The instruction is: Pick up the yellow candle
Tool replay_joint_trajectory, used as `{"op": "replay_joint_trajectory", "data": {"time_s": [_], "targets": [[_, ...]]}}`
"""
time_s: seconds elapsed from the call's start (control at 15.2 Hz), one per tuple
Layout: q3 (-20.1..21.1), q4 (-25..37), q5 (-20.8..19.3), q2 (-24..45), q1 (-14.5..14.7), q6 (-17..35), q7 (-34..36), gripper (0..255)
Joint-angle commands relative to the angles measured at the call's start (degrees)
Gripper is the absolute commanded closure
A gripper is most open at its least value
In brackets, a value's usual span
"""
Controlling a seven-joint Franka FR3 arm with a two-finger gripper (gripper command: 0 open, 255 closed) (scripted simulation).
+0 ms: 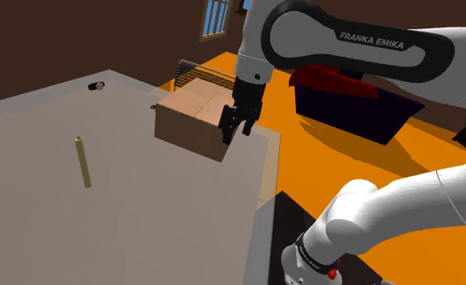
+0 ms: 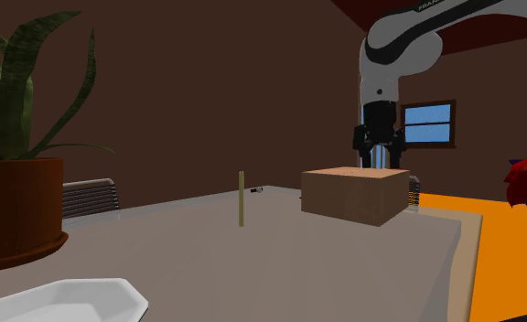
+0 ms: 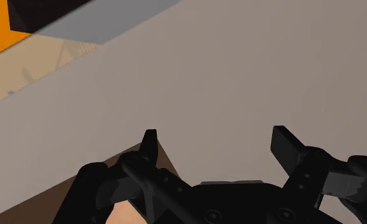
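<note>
Shows the gripper open, black fingers standing apart in the wrist view and clasping nothing. Hangs just above a brown box, over the edge toward the shoulder view's right, with a corner of that box showing under one finger in the wrist view. Places the yellow candle upright on the grey surface, well apart from the gripper and untouched, off to the left of the box in both the shoulder view and the second exterior view. Puts a small dark object at the far edge of the surface in the shoulder view, too small to identify. Sets a potted plant and a white tray on the near part of the surface at the second exterior view's left. Shows orange floor beyond the surface and a blue window far off to the right of the gripper in the second exterior view.
</note>
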Motion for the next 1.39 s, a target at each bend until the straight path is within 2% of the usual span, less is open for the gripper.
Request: {"op": "replay_joint_trajectory", "data": {"time_s": [0.0,0.33,0.66,0.99,1.32], "targets": [[2.1,2.6,0.4,2.9,0.4,1.0,2.5,0],[7.3,10.3,-0.4,11.7,1.2,3.5,8.9,0],[12.1,19.7,-3.7,21.8,2.2,4.9,16.0,0],[16.0,31.4,-9.5,33.4,4.7,4.4,23.7,0],[17.7,46.5,-17.1,46.6,10.2,1.2,30.7,0]]}}
